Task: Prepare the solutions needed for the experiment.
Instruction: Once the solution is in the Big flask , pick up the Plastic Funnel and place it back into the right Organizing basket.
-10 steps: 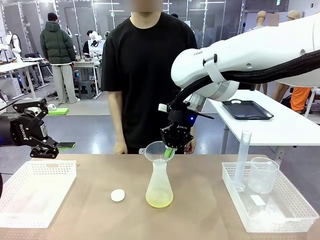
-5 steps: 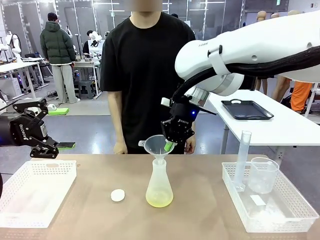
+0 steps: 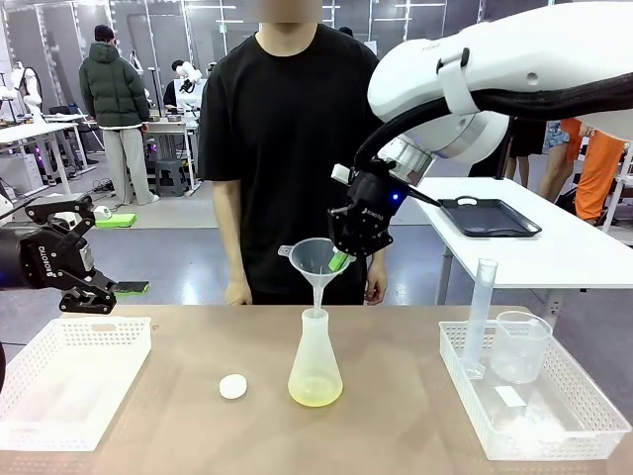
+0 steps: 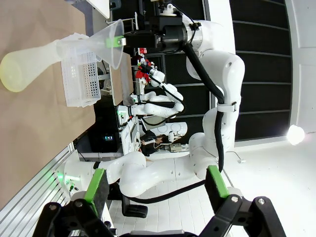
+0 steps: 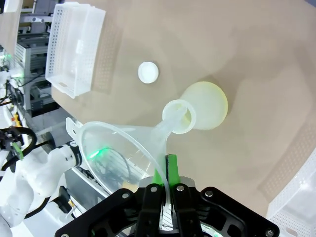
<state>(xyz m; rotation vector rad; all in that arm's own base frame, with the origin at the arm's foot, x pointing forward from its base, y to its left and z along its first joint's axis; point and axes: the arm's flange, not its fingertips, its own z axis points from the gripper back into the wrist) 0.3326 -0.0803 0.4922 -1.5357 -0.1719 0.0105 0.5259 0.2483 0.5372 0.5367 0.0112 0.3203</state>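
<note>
Liquid [image 3: 316, 398], pale yellow-green, lies shallow in the bottom of the flask [image 3: 316, 351], which stands upright mid worktop [image 3: 406, 430]. We see the right hand [image 3: 339, 261] clenched on the rim of the funnel [image 3: 313, 255], pads pinching the thin wall. The stem tilts down with its tip at the flask mouth; we cannot tell if it is just inside or just clear. We see the left hand [image 3: 111, 295] released, fingers spread, holding nothing, above the left basket [image 3: 99, 323].

We judge the flask light: thin, see-through plastic with a wide base. It looks fairly stable but easy to knock with so little in it, and is best taken at the narrow neck. The funnel looks light and slick, so a rim pinch may let it swing. The liquid looks watery and may slosh or drip.

Around it we note:
- a white cap [image 3: 232, 386] lying left of the flask
- the right basket [image 3: 564, 442], with a cup [image 3: 521, 346] and a measuring tube [image 3: 482, 307] upright in it
- a person [image 3: 287, 129] standing at the far edge behind the flask

Only the funnel stem crowds the neck.
</note>
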